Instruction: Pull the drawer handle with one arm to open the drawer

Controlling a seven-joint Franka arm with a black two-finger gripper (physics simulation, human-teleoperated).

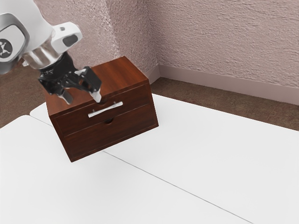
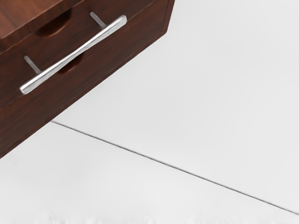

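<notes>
Rough pinkish plaster walls (image 1: 224,37) meet a pale baseboard (image 1: 224,81) and brown floor (image 1: 224,100) behind a smooth white table (image 1: 210,163). A thin dark seam (image 1: 163,179) crosses the table diagonally. Wide bare tabletop spreads in front of the small chest (image 1: 117,74) and toward the exterior view's right.

The chest is a boxy block of glossy dark reddish wood that sits near the table's far edge and is turned at an angle. It has two stacked fronts, each with a curved finger notch. The upper drawer (image 1: 135,99) looks flush with the box. Its handle (image 1: 105,109) (image 2: 74,53) is a slim polished metal bar standing off on two short posts.

The black gripper (image 1: 81,96) hangs just above the handle's end toward the exterior view's left. Its fingers (image 1: 96,94) are spread wide and grasp nothing.
</notes>
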